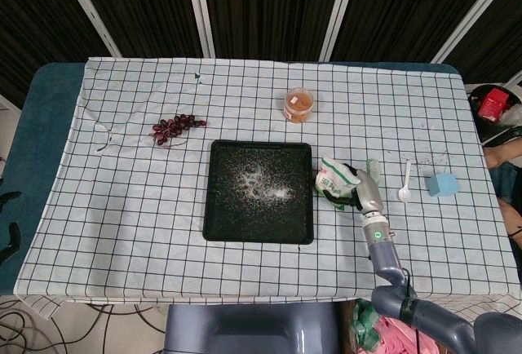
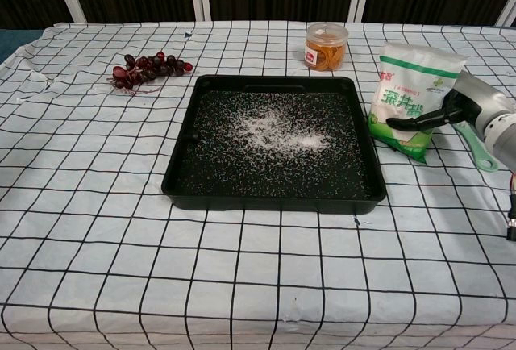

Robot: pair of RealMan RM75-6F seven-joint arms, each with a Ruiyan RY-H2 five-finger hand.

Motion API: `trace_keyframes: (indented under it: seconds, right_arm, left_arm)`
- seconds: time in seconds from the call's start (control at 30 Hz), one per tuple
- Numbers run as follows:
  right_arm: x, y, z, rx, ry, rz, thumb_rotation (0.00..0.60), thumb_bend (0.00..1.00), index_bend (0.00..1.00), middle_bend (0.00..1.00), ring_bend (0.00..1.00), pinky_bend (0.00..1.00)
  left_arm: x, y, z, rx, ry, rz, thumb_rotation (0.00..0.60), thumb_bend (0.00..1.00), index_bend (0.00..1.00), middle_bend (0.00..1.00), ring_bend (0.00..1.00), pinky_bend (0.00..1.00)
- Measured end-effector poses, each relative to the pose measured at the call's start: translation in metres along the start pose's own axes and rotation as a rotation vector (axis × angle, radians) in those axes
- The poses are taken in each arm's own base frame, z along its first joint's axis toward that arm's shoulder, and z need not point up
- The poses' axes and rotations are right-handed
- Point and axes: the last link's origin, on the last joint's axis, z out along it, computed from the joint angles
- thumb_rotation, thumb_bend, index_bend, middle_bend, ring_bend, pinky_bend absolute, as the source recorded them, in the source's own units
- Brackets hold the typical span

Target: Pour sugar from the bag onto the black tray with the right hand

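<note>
The black tray [image 2: 274,202] [image 1: 259,240] lies mid-table with white sugar [image 2: 274,131] [image 1: 261,183] scattered over its floor. Just right of the tray stands the white and green sugar bag [image 2: 411,96] [image 1: 332,177], nearly upright with its top leaning slightly right. My right hand [image 2: 451,113] [image 1: 359,192] grips the bag from its right side, dark fingers [image 2: 411,122] lying across the printed front. The bag's bottom touches the cloth. The left hand shows at the left edge of the head view.
A clear jar with orange contents [image 2: 326,46] [image 1: 298,104] stands behind the tray. Grapes [image 2: 147,68] [image 1: 175,127] lie at the back left. A green utensil [image 2: 481,155], a white spoon [image 1: 405,183] and a blue block [image 1: 443,184] lie right of the bag.
</note>
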Motion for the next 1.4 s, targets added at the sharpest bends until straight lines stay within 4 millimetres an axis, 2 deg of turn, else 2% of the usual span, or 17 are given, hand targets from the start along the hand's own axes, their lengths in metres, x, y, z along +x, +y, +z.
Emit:
trace_keyframes:
  seconds: [0.3, 0.47, 0.6, 0.8, 0.97, 1.13, 1.4]
  right_arm:
    - [0.007, -0.006, 0.000, 0.052, 0.019, 0.014, 0.600, 0.32, 0.50, 0.40, 0.52, 0.53]
    - [0.019, -0.012, 0.002, 0.086, 0.034, -0.012, 0.600, 0.33, 0.51, 0.40, 0.53, 0.55]
    - [0.036, -0.020, 0.003, 0.112, 0.035, -0.063, 0.600, 0.34, 0.51, 0.41, 0.53, 0.55]
    - [0.068, -0.044, -0.001, 0.143, -0.034, -0.164, 0.600, 0.34, 0.51, 0.41, 0.53, 0.55]
    - [0.089, -0.071, -0.007, 0.150, -0.148, -0.326, 0.600, 0.34, 0.51, 0.41, 0.53, 0.55]
    - [0.092, -0.096, -0.008, 0.140, -0.266, -0.422, 0.600, 0.34, 0.51, 0.41, 0.53, 0.55]
    - [0.084, -0.124, 0.000, 0.134, -0.390, -0.555, 0.600, 0.34, 0.52, 0.41, 0.53, 0.55]
  left_arm:
    - [0.000, 0.000, 0.000, 0.000, 0.000, 0.000, 0.600, 0.62, 0.22, 0.04, 0.00, 0.00]
    - [0.000, 0.000, 0.000, 0.000, -0.001, -0.001, 0.600, 0.62, 0.22, 0.04, 0.00, 0.00]
    - [0.000, 0.000, 0.000, -0.001, -0.002, -0.004, 0.600, 0.62, 0.22, 0.04, 0.00, 0.00]
    - [0.000, 0.001, -0.001, -0.004, -0.003, -0.006, 0.600, 0.62, 0.22, 0.04, 0.00, 0.00]
    - [0.000, 0.001, -0.001, -0.006, -0.004, -0.007, 0.600, 0.62, 0.22, 0.04, 0.00, 0.00]
    - [0.001, 0.002, -0.002, -0.006, -0.003, -0.010, 0.600, 0.62, 0.22, 0.04, 0.00, 0.00]
    - [0.001, 0.003, -0.001, -0.010, 0.008, -0.018, 0.600, 0.62, 0.22, 0.04, 0.00, 0.00]
